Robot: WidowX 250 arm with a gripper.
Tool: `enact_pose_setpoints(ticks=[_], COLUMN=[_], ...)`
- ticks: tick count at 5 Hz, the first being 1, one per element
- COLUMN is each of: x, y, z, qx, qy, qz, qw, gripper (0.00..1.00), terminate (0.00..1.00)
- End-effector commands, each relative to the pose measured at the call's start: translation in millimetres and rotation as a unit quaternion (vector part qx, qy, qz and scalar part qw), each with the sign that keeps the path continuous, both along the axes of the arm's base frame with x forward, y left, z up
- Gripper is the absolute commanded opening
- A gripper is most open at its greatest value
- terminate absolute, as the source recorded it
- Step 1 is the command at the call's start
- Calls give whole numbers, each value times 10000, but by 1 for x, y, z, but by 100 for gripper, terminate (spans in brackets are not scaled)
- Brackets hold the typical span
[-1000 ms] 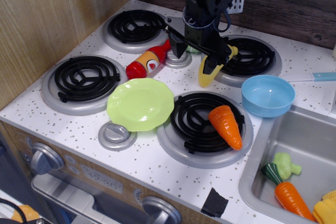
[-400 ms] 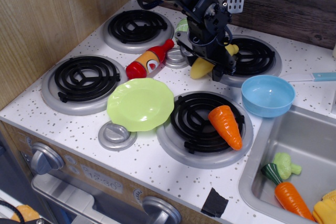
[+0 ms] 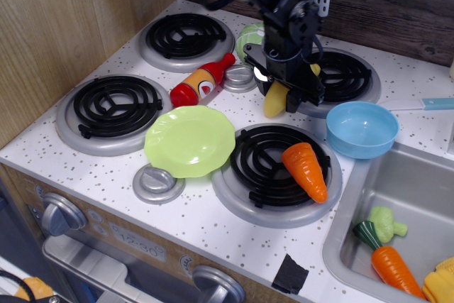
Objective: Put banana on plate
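The yellow banana (image 3: 274, 101) lies on the white stove top at the left rim of the back right burner (image 3: 344, 74); its far tip shows behind the arm. My gripper (image 3: 278, 90) is down over its middle, with the black fingers closed against both sides. The banana still rests on the counter. The lime-green plate (image 3: 189, 140) with a wavy rim lies empty to the front left, between the front burners, apart from the gripper.
A red and yellow bottle (image 3: 198, 84) lies behind the plate, left of the banana. An orange carrot (image 3: 306, 169) rests on the front right burner. A light blue bowl (image 3: 361, 129) stands to the right, by the sink (image 3: 411, 189), which holds toy vegetables. A wooden wall is on the left.
The gripper came down from just above the banana onto it and its fingers narrowed around it. The banana's near end shifted slightly left.
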State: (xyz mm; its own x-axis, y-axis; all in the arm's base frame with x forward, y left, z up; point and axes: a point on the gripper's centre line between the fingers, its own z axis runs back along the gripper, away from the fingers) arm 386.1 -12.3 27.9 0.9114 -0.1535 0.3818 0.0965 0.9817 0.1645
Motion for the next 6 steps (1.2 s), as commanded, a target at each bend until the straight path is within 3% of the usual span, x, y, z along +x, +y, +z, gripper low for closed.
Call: enact_pose_setpoints(ticks=[1, 2, 5, 6], x=[-26, -53, -103, -108], y=[27, 49, 48, 43], z=[57, 65, 23, 14], qx=[400, 651, 135, -42], qy=[19, 251, 402, 148], qz=[624, 922, 1091, 1255], qw=[9972, 9933, 9931, 9920], gripper=[0, 0, 0, 100], terminate=[0, 0, 0, 0])
